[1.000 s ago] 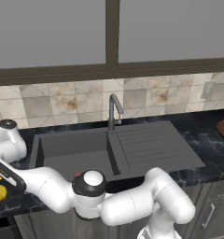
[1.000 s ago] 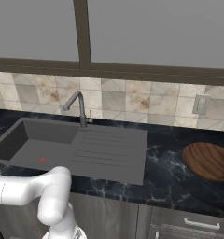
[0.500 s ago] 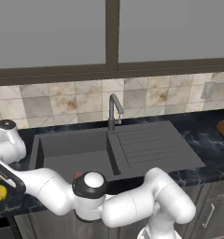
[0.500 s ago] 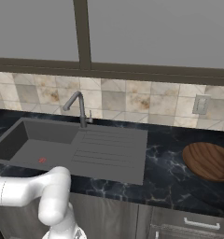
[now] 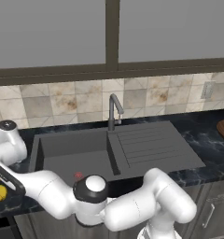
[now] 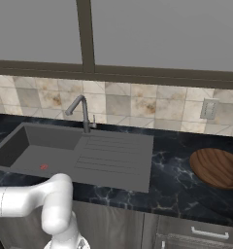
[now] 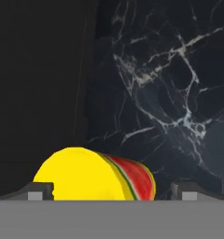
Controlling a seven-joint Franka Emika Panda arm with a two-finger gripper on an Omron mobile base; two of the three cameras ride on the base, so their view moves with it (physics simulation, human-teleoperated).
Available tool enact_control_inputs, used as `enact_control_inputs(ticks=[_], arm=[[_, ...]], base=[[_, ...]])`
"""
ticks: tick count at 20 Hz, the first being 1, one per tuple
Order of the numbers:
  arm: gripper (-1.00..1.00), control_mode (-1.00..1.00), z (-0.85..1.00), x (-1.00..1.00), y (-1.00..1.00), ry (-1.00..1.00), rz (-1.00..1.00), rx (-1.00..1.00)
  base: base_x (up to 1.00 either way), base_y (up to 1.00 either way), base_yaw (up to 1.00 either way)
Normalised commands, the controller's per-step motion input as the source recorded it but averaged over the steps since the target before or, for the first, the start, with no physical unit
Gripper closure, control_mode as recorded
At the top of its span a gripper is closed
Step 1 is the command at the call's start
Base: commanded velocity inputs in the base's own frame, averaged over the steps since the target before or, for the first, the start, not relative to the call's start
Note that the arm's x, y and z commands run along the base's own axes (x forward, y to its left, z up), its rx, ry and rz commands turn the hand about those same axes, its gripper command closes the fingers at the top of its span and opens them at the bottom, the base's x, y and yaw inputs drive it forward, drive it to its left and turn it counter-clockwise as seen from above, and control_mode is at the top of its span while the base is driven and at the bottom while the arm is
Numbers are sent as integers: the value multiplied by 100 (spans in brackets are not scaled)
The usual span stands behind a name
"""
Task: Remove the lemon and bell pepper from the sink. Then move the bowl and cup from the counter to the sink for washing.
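Gripper [image 7: 111, 191]: jaws spread wide at the bottom of the hand view, one dark tip at lower left, the other at lower right; the cup lies between them, and whether either tip touches it I cannot tell.
Cup [image 7: 95, 175]: yellow tumbler lying on its side at bottom centre of the hand view, plain yellow end toward the left tip, a red band with a thin green stripe toward the right tip; it rests on the desk.
Desk [image 7: 170, 93]: black stone with white veins, bare over the whole right and upper part of the hand view; a darker flat area takes the left side, with a straight edge running top to bottom between the two.
Arm: in the left base view it bends low to the far left edge of the frame, over the desk left of the sink, with a bit of yellow showing at that edge.
Sink [image 5: 76, 154]: dark grey basin at centre of the left base view, ribbed drainboard to its right, curved faucet [image 5: 115, 109] behind the divide; a small red spot lies on the basin floor near the front.
Bowl [image 6: 216, 168]: wide brown wooden bowl at the right of the right base view, on the desk well apart from the sink, open stone all round it.
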Motion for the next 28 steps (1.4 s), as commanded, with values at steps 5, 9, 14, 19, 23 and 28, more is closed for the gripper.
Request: enact_control_inputs(ticks=[5,9,14,19,23,28], arm=[[-100,-100,0,2,-12,0,-1,0],[-100,-100,0,4,-10,0,0,0],[-100,-100,-7,0,-3,0,0,2],[-100,-100,-12,0,0,0,0,3],[-100,-100,-11,2,0,0,0,3],[-100,-100,-9,7,0,2,0,1]], base=[[0,0,0],[0,0,0],[0,0,0],[0,0,0],[0,0,0],[0,0,0]])
